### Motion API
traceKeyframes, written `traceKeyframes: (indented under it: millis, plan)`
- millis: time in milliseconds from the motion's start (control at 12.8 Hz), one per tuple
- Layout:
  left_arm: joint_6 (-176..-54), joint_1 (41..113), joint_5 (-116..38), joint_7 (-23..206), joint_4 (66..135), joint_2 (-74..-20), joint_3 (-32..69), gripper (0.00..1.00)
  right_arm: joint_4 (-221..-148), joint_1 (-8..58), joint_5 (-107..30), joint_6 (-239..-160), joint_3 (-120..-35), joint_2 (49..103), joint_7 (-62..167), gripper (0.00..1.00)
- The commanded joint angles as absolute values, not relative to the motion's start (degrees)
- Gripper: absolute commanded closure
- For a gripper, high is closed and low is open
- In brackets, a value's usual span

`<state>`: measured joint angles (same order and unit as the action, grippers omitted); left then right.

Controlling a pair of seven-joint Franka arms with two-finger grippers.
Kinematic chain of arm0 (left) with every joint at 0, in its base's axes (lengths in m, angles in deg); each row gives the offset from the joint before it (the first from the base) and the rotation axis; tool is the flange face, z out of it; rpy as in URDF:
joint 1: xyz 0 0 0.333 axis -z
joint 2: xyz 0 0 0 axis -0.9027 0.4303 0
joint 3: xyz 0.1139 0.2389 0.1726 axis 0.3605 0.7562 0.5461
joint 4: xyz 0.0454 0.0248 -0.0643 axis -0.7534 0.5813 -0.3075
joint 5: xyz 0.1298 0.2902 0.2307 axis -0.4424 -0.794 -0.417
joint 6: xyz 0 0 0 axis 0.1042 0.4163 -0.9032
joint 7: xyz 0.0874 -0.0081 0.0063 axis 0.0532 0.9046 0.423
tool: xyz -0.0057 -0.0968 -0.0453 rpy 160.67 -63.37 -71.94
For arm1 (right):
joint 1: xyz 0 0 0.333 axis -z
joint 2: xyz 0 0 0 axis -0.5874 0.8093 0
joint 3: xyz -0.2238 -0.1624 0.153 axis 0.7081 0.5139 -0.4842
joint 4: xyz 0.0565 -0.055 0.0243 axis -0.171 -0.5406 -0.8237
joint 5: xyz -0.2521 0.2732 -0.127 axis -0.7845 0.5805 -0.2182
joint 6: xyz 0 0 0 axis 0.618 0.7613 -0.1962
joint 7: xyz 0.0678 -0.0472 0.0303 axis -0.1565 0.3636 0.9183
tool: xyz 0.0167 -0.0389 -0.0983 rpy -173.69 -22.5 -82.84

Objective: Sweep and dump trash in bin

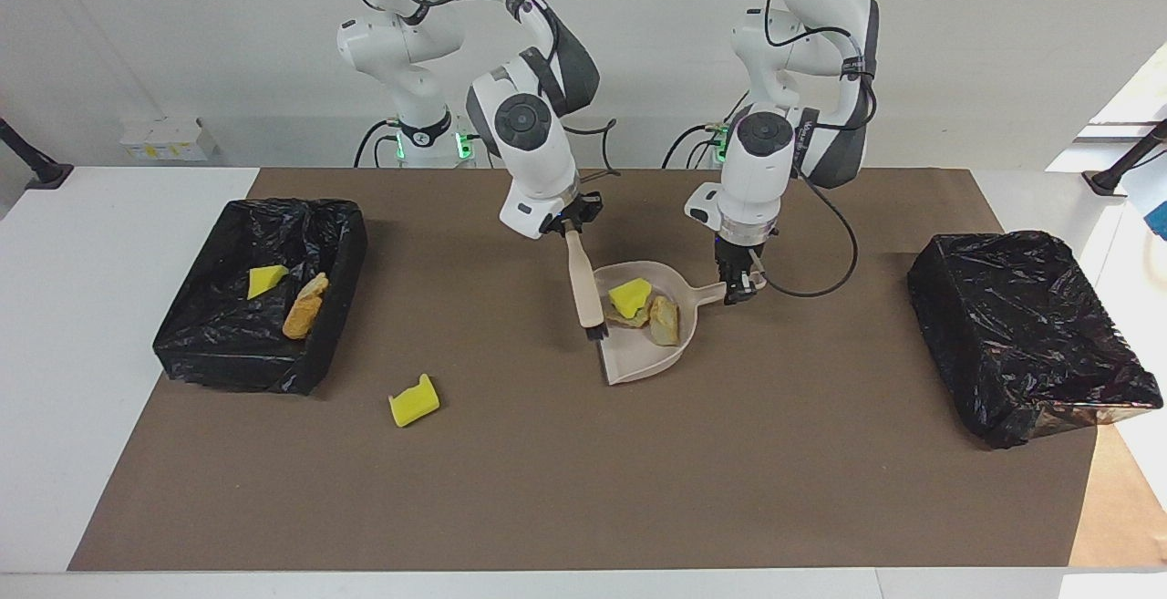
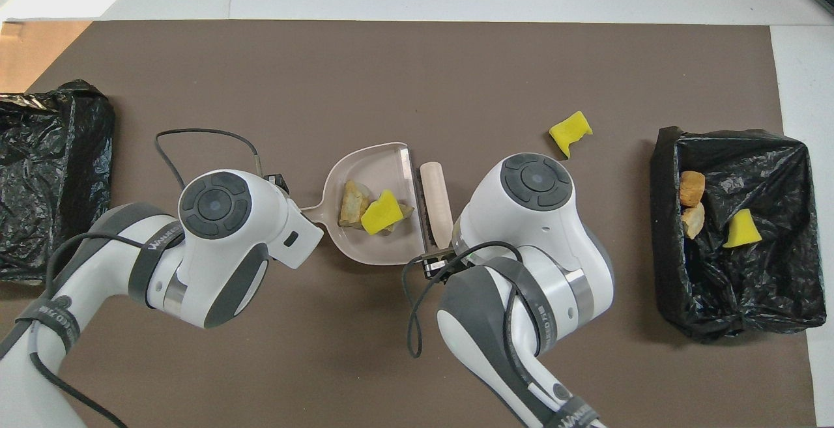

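My left gripper is shut on the handle of the beige dustpan, which lies mid-table. In the pan lie a yellow sponge piece and two tan chunks of trash, also seen from overhead as the sponge and the chunks in the dustpan. My right gripper is shut on the beige brush, whose bristles stand at the pan's open lip. One yellow sponge piece lies loose on the mat toward the right arm's end.
A black-lined bin at the right arm's end holds a yellow sponge piece and tan chunks. A second black-lined bin stands at the left arm's end. A brown mat covers the table.
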<state>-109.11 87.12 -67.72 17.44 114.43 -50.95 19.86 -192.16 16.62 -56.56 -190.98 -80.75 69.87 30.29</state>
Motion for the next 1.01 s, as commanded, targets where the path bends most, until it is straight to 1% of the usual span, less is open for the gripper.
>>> traceKeyframes:
  millis: [0,78,312,468,547,703,937]
  plan:
    - [-110.95,85.52,-64.87,14.93,114.19,-50.75,19.69,1.0,-192.38,18.56,-63.25,-189.99,-81.29,69.03,32.08,1.0]
    - [-110.69,84.91,-64.52,14.67,113.66,-50.66,19.69,1.0,-192.38,19.44,-66.67,-189.64,-81.29,68.95,32.87,1.0]
    - [-107.54,82.36,-61.72,10.64,110.77,-51.09,19.69,1.0,-191.59,27.68,-68.46,-188.67,-81.37,70.0,40.57,1.0]
    - [-101.14,79.81,-60.65,7.22,105.95,-50.66,19.69,1.0,-191.5,35.14,-69.77,-189.46,-81.29,71.14,49.8,1.0]
    - [-98.58,78.76,-60.04,6.15,104.01,-50.57,19.69,1.0,-189.94,37.88,-74.04,-189.46,-81.37,72.1,53.58,1.0]
    - [-95.58,78.14,-60.03,6.05,102.06,-50.66,19.78,1.0,-184.85,43.24,-80.04,-189.46,-81.46,76.57,57.03,1.0]
    - [-96.45,78.4,-60.03,6.66,102.84,-50.66,19.78,1.0,-176.24,47.38,-86.47,-190.08,-81.46,84.83,64.15,1.0]
